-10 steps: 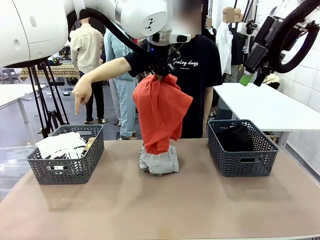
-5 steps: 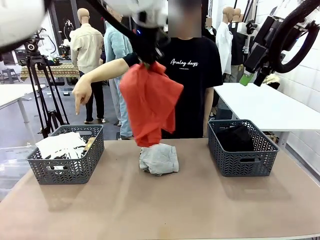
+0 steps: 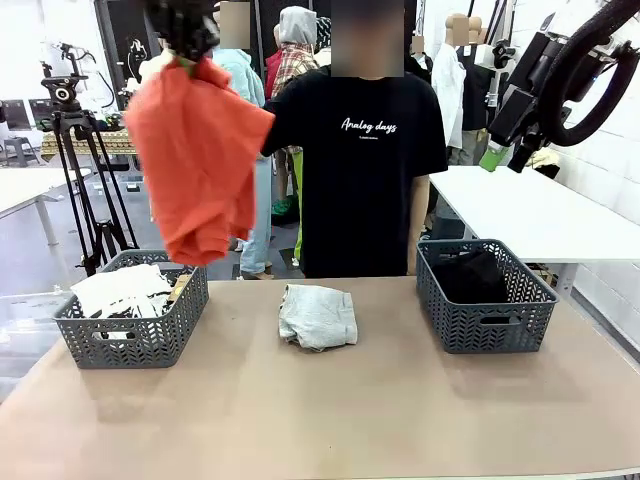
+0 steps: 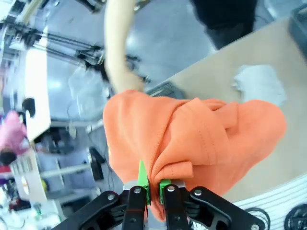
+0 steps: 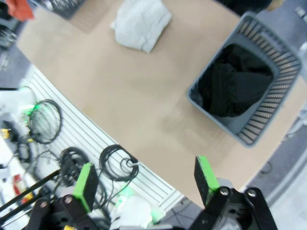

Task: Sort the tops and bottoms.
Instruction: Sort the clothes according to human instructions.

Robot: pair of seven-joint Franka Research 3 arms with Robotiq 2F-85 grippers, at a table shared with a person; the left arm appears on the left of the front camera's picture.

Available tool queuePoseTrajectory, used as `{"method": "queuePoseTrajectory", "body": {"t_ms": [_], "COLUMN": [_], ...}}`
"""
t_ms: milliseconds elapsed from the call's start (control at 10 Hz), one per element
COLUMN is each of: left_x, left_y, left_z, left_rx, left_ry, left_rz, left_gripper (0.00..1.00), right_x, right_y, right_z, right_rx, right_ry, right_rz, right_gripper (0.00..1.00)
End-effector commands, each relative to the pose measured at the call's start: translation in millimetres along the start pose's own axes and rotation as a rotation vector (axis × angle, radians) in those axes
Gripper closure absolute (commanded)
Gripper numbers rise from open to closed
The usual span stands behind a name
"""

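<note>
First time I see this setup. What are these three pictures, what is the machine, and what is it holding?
Two robot arms share a table with a person standing opposite. The front picture looks across the table; the other two come from cameras on each arm's wrist. The left tool is shut on an orange top, holding it up near the left basket, which holds a white printed top. A grey top lies mid-table. The right basket holds a black garment. The right tool is open, holding nothing, raised above the table.
</note>
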State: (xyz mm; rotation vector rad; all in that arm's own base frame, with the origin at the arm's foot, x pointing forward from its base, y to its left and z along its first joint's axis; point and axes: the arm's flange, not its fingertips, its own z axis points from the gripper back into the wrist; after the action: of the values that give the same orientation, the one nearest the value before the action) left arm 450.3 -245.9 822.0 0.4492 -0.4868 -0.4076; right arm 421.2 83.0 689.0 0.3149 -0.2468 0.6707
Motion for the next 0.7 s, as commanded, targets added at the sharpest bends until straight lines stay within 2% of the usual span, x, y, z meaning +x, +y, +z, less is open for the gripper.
{"method": "queuePoseTrajectory", "body": {"t_ms": [0, 100, 200, 300, 600], "left_x": [-10, -24, -28, -8, -8], "left_y": [26, 42, 44, 47, 47], "left_z": [-30, -40, -40, -35, -35], "left_rx": [0.087, 0.06, 0.061, 0.059, 0.059], "left_ry": [0.049, 0.064, 0.068, 0.069, 0.069], "left_rz": [0.15, 0.215, 0.25, 0.145, 0.145], "left_gripper": [1.0, 1.0, 1.0, 1.0, 1.0], "right_x": [-1, -1, -1, -1, -1], "right_y": [2, 2, 2, 2, 2], "right_z": [0, 0, 0, 0, 0], "right_rx": [-0.004, -0.004, -0.004, -0.004, -0.004], "right_ry": [0.012, 0.012, 0.012, 0.012, 0.012], "right_rz": [-0.005, -0.005, -0.005, -0.005, -0.005], "right_gripper": [0.0, 0.0, 0.0, 0.0, 0.0]}}
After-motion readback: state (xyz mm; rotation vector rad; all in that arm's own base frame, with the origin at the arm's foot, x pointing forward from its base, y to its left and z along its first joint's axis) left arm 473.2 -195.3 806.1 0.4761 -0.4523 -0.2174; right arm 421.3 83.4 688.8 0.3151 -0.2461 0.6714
